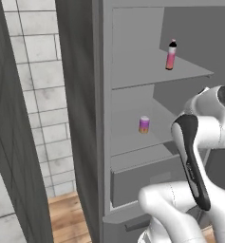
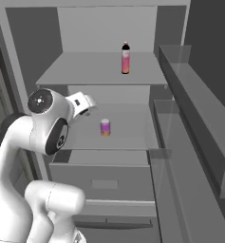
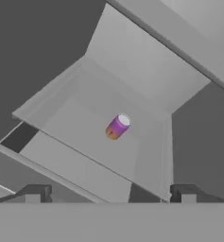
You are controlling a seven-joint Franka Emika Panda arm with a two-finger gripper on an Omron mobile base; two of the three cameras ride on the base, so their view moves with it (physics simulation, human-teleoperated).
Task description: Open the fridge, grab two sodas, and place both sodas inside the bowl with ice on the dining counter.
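— Fridge [image 2: 109, 45] open?
— Yes. Its door [image 2: 190, 156] swings out on the right side of the right base view.
— Where are the drinks?
— Bottle [image 2: 126, 58] stands on the top shelf [image 2: 85, 71], near the top middle. Can [image 2: 105, 127] stands on the shelf below, near the middle of the frame.
— And the fingers [image 3: 108, 193]?
— Spread wide, holding nothing. In the hand view the can [image 3: 117, 126] sits in the middle, well apart from them.
— Anything lower?
— A shut drawer [image 2: 104, 182].
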